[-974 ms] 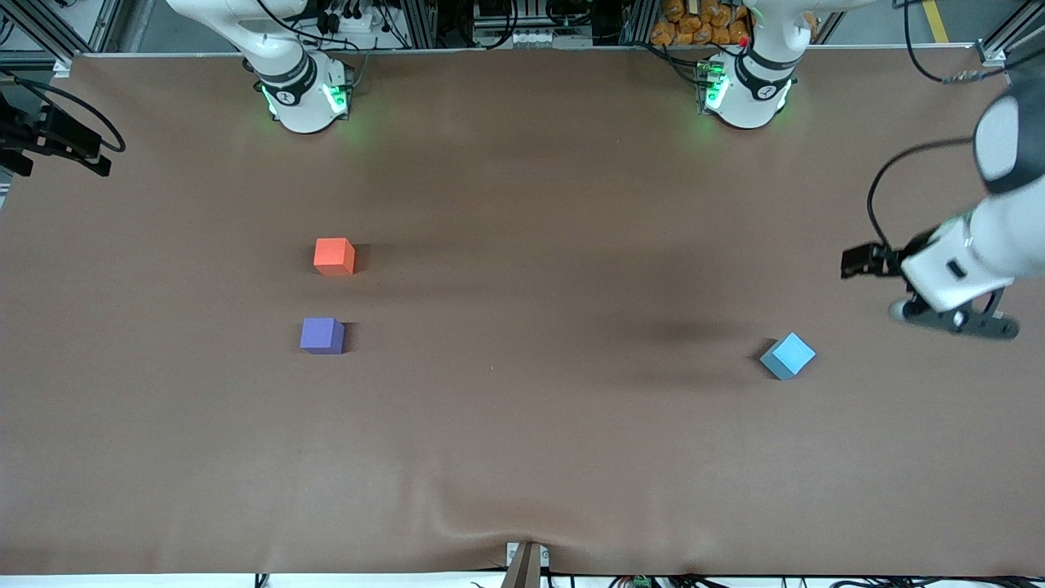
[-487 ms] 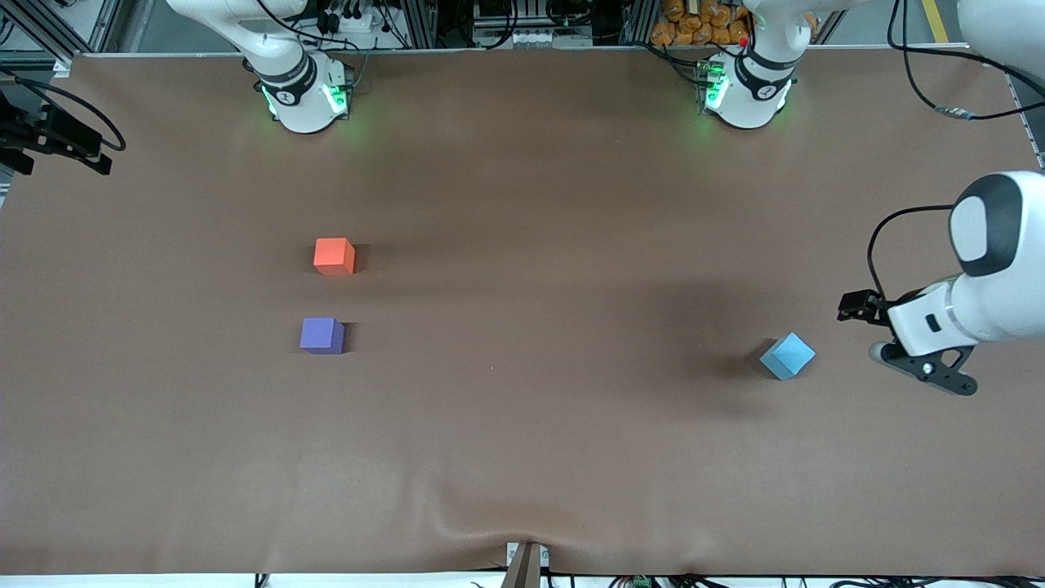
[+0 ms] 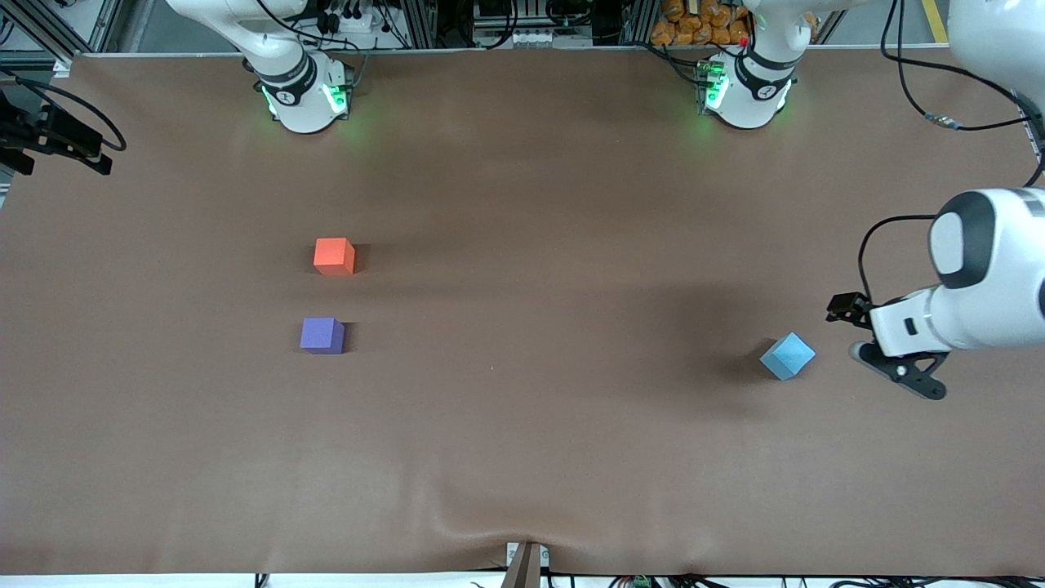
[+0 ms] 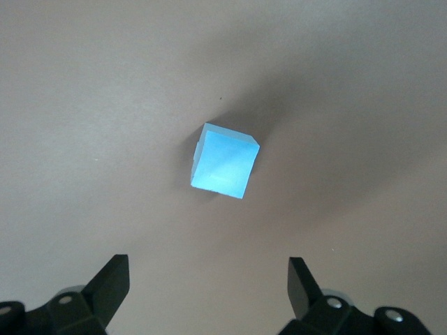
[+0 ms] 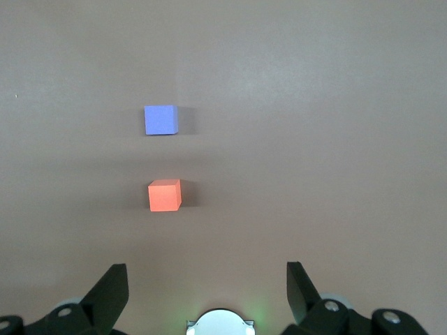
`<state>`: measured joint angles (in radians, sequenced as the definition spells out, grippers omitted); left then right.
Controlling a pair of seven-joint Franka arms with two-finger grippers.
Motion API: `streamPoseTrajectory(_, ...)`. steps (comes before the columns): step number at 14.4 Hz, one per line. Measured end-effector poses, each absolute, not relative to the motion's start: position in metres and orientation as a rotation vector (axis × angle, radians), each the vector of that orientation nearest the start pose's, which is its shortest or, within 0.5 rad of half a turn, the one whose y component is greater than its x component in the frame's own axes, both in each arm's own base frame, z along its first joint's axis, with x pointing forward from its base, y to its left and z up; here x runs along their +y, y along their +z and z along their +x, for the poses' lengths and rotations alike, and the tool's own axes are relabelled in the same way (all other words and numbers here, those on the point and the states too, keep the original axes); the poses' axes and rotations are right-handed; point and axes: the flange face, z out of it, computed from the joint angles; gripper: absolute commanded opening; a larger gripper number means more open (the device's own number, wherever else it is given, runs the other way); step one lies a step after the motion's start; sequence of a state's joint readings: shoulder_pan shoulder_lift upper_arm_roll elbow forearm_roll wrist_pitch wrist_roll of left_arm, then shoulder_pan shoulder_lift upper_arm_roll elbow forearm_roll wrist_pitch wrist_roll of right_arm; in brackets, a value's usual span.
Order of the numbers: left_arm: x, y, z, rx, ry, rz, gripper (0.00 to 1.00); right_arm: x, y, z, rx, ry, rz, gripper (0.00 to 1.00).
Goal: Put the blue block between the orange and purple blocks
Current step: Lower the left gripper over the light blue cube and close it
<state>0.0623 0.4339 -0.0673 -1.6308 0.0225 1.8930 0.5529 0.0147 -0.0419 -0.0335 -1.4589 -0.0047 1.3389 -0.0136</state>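
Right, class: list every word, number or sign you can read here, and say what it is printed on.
None can be read.
The blue block, orange block and purple block have plain faces.
The brown table cover is unmarked.
Small marks on the arm bases are too small to read.

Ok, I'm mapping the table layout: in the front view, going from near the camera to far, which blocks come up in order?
Blue block → purple block → orange block.

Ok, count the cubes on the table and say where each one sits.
3. The orange block and the purple block, farther from the front camera, lie toward the right arm's end; the blue block lies toward the left arm's end. None looks hidden.
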Motion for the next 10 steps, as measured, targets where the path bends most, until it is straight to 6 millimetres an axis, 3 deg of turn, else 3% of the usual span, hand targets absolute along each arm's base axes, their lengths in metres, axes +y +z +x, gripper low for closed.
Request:
streamPoseTrajectory(7,-0.002,0.230,0.604,0.962,0.192,-2.987,1.00,-0.014,0.679,0.515,0.018,0.123,-3.141,1.00)
streamPoseTrajectory(10,0.010,0.211,0.590,0.940,0.168,-2.995,1.00,-0.014,0.678,0.516,0.018,0.126,-3.141,1.00)
